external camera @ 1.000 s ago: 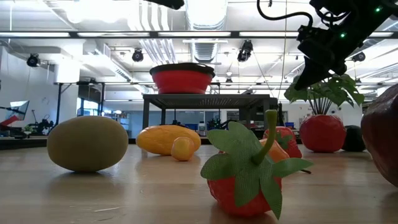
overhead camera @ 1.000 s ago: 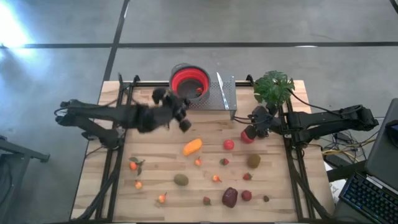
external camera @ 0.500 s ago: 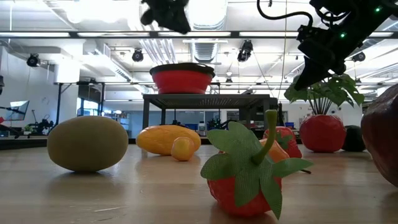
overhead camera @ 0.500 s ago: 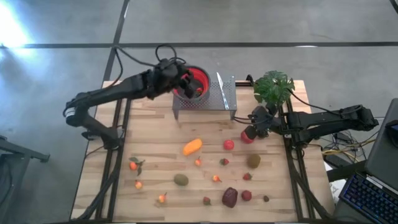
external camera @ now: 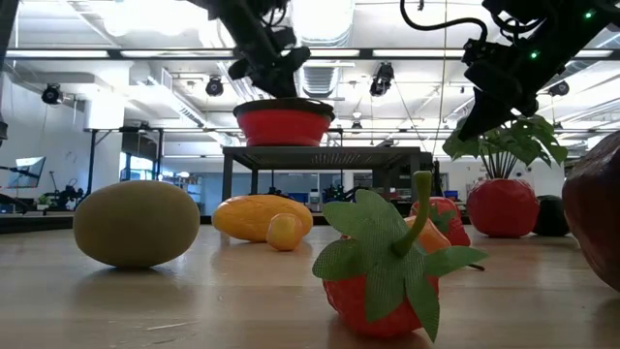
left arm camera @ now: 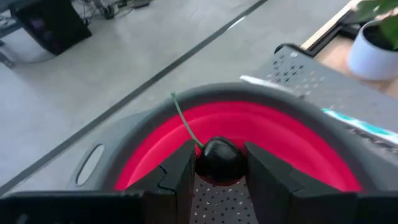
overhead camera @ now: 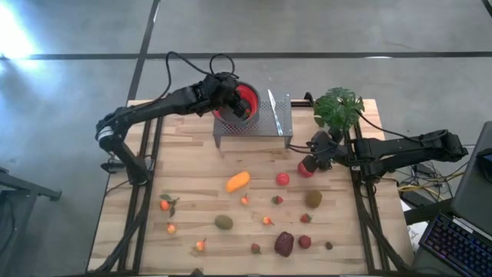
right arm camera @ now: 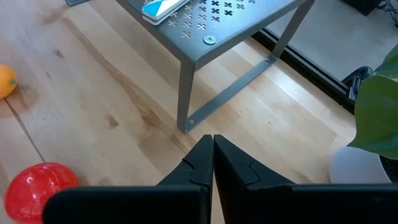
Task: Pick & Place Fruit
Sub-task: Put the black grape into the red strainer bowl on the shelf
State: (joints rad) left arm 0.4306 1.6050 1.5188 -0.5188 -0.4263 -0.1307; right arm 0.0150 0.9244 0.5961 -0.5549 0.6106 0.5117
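My left gripper [left arm camera: 217, 180] is shut on a small dark cherry [left arm camera: 219, 160] with a thin green stem. It hovers over the red-lined bowl [left arm camera: 273, 134], which stands on a grey perforated metal stand [overhead camera: 273, 115] at the table's far edge. The low view shows this gripper [external camera: 266, 68] just above the bowl's rim [external camera: 284, 102]. Other fruit lies loose on the table: an elongated orange one [overhead camera: 238, 181], a kiwi [overhead camera: 224, 222] and a dark maroon one [overhead camera: 284, 243]. My right gripper [right arm camera: 212, 146] waits shut at the table's right, beside a red apple [right arm camera: 37, 186]. My left gripper pinches the cherry's round body [left arm camera: 205, 163] between its two fingers, one on either side. The fingers slant down from the table's left side. The cherry is lifted clear over the bowl's red inside, and its stem [left arm camera: 185, 124] sticks out free.
A leafy potted plant [overhead camera: 338, 108] stands at the far right corner, next to the stand. A narrow white-and-blue object [overhead camera: 270, 98] lies on the stand's top beside the bowl. Small fruits are scattered over the near half of the table [overhead camera: 192, 192].
My left gripper has swung from above the table's middle left toward the far edge, carrying the cherry, and now hangs over the bowl. In the low view it has come down closer to the bowl's rim.
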